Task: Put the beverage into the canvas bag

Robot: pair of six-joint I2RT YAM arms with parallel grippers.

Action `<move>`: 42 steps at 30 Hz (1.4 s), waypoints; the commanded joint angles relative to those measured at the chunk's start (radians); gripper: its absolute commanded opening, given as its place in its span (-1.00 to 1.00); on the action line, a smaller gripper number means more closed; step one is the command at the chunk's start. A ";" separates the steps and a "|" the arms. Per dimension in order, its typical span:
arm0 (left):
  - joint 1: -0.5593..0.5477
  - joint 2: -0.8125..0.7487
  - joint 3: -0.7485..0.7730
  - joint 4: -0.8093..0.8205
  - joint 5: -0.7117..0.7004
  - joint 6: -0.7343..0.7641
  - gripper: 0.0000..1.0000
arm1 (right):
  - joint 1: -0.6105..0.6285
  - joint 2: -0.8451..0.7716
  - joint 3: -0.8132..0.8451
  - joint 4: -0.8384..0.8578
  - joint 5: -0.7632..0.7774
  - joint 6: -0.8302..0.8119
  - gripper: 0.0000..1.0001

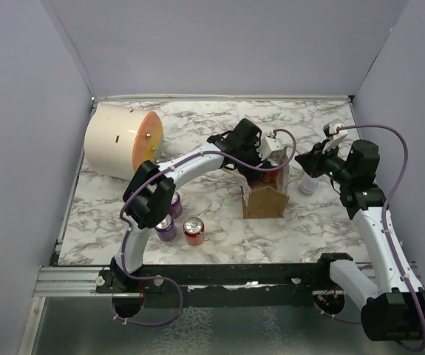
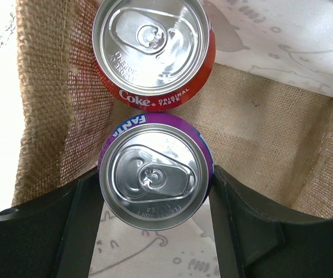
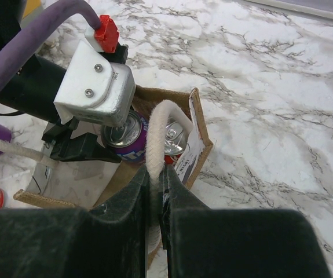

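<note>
The brown canvas bag (image 1: 265, 201) stands mid-table with its mouth open. My left gripper (image 1: 260, 166) reaches down into it and is shut on a purple Fanta can (image 2: 152, 176), one black finger (image 2: 79, 231) on each side of it. The can is upright inside the burlap walls (image 2: 259, 121), beside a red Coke can (image 2: 152, 46) that stands in the bag. My right gripper (image 3: 156, 174) is shut on the bag's white rope handle (image 3: 157, 133) and holds it up at the right side of the bag. Both cans (image 3: 128, 145) show in the right wrist view.
A big cream cylinder with an orange face (image 1: 122, 142) lies at the back left. Two purple cans (image 1: 166, 228) and a red can (image 1: 194, 231) stand near the left arm. A small pale object (image 1: 308, 184) sits right of the bag. Walls enclose the table.
</note>
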 commanded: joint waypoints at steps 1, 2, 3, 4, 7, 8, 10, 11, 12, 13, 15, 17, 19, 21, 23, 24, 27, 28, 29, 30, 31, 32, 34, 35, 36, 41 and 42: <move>-0.001 0.004 -0.028 0.017 -0.017 -0.060 0.00 | -0.004 0.000 -0.012 0.034 -0.026 0.000 -0.98; 0.000 0.004 -0.030 0.015 -0.016 -0.070 0.03 | -0.004 0.003 -0.011 0.035 -0.028 0.000 -0.97; -0.001 0.004 -0.030 0.013 -0.017 -0.075 0.05 | -0.004 0.006 -0.009 0.035 -0.029 0.000 -0.98; -0.001 0.004 -0.032 0.014 -0.017 -0.080 0.06 | -0.004 0.009 -0.008 0.034 -0.032 0.001 -0.98; 0.000 0.000 -0.040 0.018 -0.030 -0.087 0.07 | -0.004 0.015 -0.008 0.038 -0.038 0.003 -0.97; -0.001 -0.003 -0.043 0.020 -0.030 -0.086 0.07 | -0.004 0.013 -0.010 0.039 -0.039 0.003 -0.98; -0.001 -0.009 -0.045 0.022 -0.026 -0.082 0.02 | -0.004 0.006 -0.013 0.038 -0.039 -0.001 -0.98; 0.000 -0.013 -0.043 0.018 -0.021 -0.078 -0.05 | -0.004 -0.001 -0.014 0.038 -0.041 -0.005 -0.98; -0.001 -0.018 -0.040 0.012 -0.016 -0.074 -0.13 | -0.004 -0.005 -0.015 0.034 -0.042 -0.009 -0.98; -0.001 -0.024 -0.037 0.008 -0.007 -0.068 -0.23 | -0.004 -0.009 -0.015 0.032 -0.046 -0.013 -0.98; -0.001 -0.040 -0.034 0.003 0.014 -0.061 -0.44 | -0.004 -0.014 -0.019 0.031 -0.055 -0.014 -0.98; -0.001 -0.056 -0.037 0.002 0.039 -0.053 -0.63 | -0.004 -0.013 -0.018 0.031 -0.078 -0.011 -0.98; -0.001 -0.071 -0.039 -0.001 0.060 -0.051 -0.77 | -0.004 -0.010 -0.015 0.032 -0.096 -0.007 -0.98; -0.001 -0.085 -0.043 -0.005 0.083 -0.049 -0.86 | -0.004 -0.008 -0.013 0.030 -0.110 -0.006 -0.98; 0.000 -0.098 -0.045 -0.010 0.102 -0.053 -0.93 | -0.004 -0.009 -0.014 0.033 -0.114 -0.006 -0.98; -0.002 -0.103 -0.045 -0.013 0.110 -0.055 -0.95 | -0.004 -0.010 -0.017 0.035 -0.116 -0.006 -0.98; -0.002 -0.113 -0.040 -0.029 0.133 -0.057 -1.00 | -0.004 -0.013 -0.021 0.039 -0.120 -0.005 -0.98; -0.002 -0.116 -0.038 -0.037 0.143 -0.058 -1.00 | -0.004 -0.014 -0.023 0.040 -0.122 -0.005 -0.98; -0.003 -0.118 -0.039 -0.038 0.149 -0.059 -1.00 | -0.004 -0.014 -0.023 0.040 -0.123 -0.006 -0.98; -0.004 -0.119 -0.039 -0.042 0.157 -0.058 -1.00 | -0.004 -0.015 -0.024 0.040 -0.126 -0.004 -0.98; -0.005 -0.121 -0.040 -0.045 0.166 -0.058 -1.00 | -0.004 -0.016 -0.025 0.041 -0.129 -0.004 -0.98; -0.005 -0.122 -0.043 -0.047 0.174 -0.056 -1.00 | -0.004 -0.017 -0.024 0.040 -0.132 -0.004 -0.97; -0.009 -0.123 -0.045 -0.044 0.171 -0.054 -1.00 | -0.004 -0.019 -0.026 0.041 -0.137 -0.002 -0.98; -0.011 -0.121 -0.044 -0.046 0.170 -0.055 -1.00 | -0.004 -0.020 -0.026 0.041 -0.139 -0.002 -0.98; -0.012 -0.118 -0.042 -0.046 0.172 -0.058 -1.00 | -0.004 -0.020 -0.026 0.041 -0.138 -0.002 -0.97; -0.019 -0.108 -0.039 -0.043 0.215 -0.088 -1.00 | -0.004 -0.022 -0.029 0.045 -0.140 0.002 -0.98; -0.019 -0.106 -0.040 -0.041 0.224 -0.095 -1.00 | -0.004 -0.024 -0.029 0.045 -0.141 0.003 -0.98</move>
